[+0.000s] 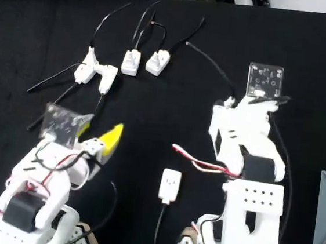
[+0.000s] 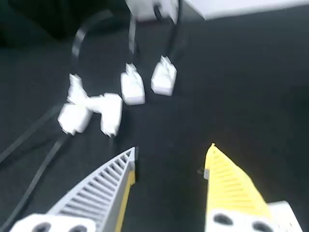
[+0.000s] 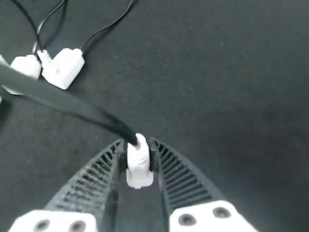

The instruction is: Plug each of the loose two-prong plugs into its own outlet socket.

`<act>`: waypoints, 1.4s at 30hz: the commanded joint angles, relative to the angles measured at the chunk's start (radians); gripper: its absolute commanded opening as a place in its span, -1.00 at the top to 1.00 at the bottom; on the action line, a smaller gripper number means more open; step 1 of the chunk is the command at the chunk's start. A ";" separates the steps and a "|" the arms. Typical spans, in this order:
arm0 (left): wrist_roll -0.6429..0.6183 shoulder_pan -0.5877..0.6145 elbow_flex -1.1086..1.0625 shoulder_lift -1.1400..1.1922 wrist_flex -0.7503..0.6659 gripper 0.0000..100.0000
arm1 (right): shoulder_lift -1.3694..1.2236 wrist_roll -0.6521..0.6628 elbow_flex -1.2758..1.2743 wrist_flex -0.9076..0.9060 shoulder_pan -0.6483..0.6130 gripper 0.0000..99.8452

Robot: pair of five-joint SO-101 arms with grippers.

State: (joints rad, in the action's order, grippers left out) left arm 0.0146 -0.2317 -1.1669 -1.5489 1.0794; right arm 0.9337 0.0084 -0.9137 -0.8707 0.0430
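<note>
Right jaws (image 3: 137, 142): closed on a white two-prong plug (image 3: 139, 166). The plug body lies lengthwise between ribbed grey fingers. Its black cable (image 3: 72, 104) leaves at the tip end, and the prongs are hidden.

Left jaws (image 2: 172, 151): open, holding nothing; one finger ribbed grey, one ribbed yellow.

Outlet socket (image 1: 170, 185): flat white rectangular block, hard plastic, two slots facing up, long axis near to far. It lies near, between the two arm bases, with its cord running to the near edge. From the right jaws it sits near-left, well apart and behind the way they point. The left jaws look somewhat closer to it.

Other white connectors: a joined cluster (image 1: 95, 74) and two single pieces (image 1: 131, 61) (image 1: 157, 62) at far left, on thin black cords. Whether they are plugs or sockets cannot be told.

Surface (image 1: 310, 56): matte black.
</note>
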 commanded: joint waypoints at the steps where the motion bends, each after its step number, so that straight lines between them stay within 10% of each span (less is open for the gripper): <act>1: -0.025 -0.084 0.130 0.227 0.029 0.52 | 0.019 0.009 -0.001 0.044 0.014 0.98; 12: -0.239 -0.417 0.232 0.712 -0.063 0.52 | 0.019 0.044 -0.002 0.084 0.132 0.97; 24: -0.278 -0.527 0.236 1.111 -0.379 0.53 | 0.018 0.046 -0.021 0.084 0.129 0.97; 42: -0.028 0.027 0.487 1.330 -0.055 0.53 | 0.018 0.046 -0.022 0.084 0.127 0.97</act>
State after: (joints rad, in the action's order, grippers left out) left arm -0.0361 -0.2286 -0.7787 -0.2079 0.9505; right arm 0.9337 0.0483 -0.9475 -0.8063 0.1642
